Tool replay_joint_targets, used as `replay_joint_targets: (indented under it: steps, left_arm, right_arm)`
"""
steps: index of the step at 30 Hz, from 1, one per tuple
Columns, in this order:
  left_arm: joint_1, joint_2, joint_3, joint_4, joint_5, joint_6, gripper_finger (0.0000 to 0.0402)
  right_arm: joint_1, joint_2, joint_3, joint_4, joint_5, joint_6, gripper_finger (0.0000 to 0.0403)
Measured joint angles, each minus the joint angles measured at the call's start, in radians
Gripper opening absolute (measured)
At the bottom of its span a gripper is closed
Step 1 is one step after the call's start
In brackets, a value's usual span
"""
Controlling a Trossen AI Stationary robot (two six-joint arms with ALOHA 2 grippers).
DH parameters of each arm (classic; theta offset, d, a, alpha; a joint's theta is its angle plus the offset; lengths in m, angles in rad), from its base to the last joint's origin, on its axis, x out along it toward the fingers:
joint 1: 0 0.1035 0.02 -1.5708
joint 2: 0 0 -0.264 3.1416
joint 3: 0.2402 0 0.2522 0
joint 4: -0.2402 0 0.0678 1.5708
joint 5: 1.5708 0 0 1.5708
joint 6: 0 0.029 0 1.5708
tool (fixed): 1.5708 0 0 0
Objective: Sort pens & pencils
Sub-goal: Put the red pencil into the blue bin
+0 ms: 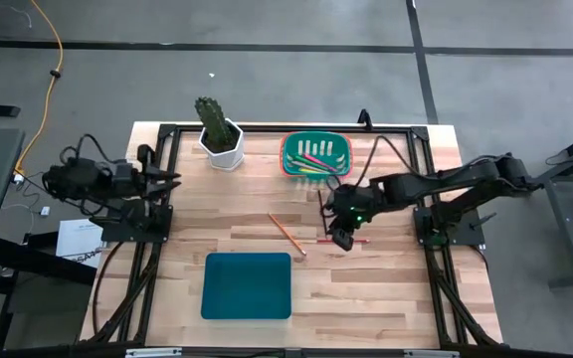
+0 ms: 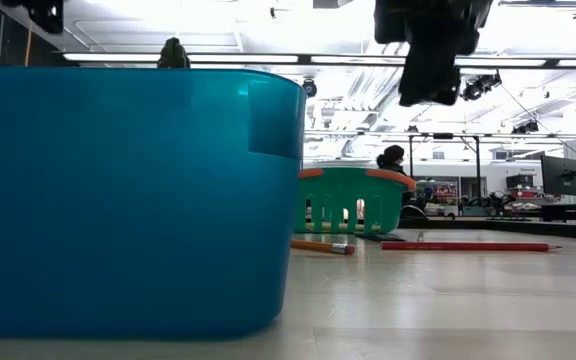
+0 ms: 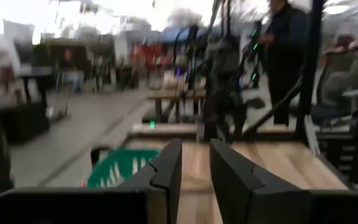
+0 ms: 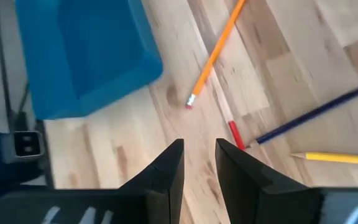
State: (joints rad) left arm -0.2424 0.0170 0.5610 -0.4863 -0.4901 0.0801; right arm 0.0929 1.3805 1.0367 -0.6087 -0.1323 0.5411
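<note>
Pencils loose on the table (image 1: 386, 298) between blue bin (image 1: 247, 285) and green basket (image 1: 315, 155): orange pencil (image 1: 287, 234) mid-table, red pencil (image 1: 343, 240) right under the right gripper (image 1: 341, 239), pens (image 1: 318, 159) in the basket. Right gripper hovering above the table, fingers (image 4: 166, 171) slightly spread and holding nothing; left gripper (image 3: 194, 180) moving at the left edge, fingers likewise a little apart and empty. Best to descend straight, straddle the red pencil across its length near the middle, and close only once both fingers flank it, keeping clear of the blue (image 4: 319, 112) and yellow (image 4: 334, 158) ones near its end.
</note>
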Motion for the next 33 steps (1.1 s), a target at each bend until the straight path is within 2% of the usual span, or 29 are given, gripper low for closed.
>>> replay_joint_targets:
  steps: [9,26,33]
  left_arm:
    - [0.0,0.0,0.0,-0.247,-0.113,-0.234,0.0072]
    - [0.0,0.0,0.0,-0.217,-0.102,-0.246,0.0072]
    - [0.0,0.0,0.001,-0.218,-0.033,-0.247,0.0072]
  right_arm:
    - [-0.003,0.103,0.0,-0.09,0.023,-0.046,0.0083]
    - [-0.003,0.226,0.0,-0.18,0.082,-0.167,0.0083]
    - [-0.003,0.231,0.0,-0.204,0.06,-0.229,0.0083]
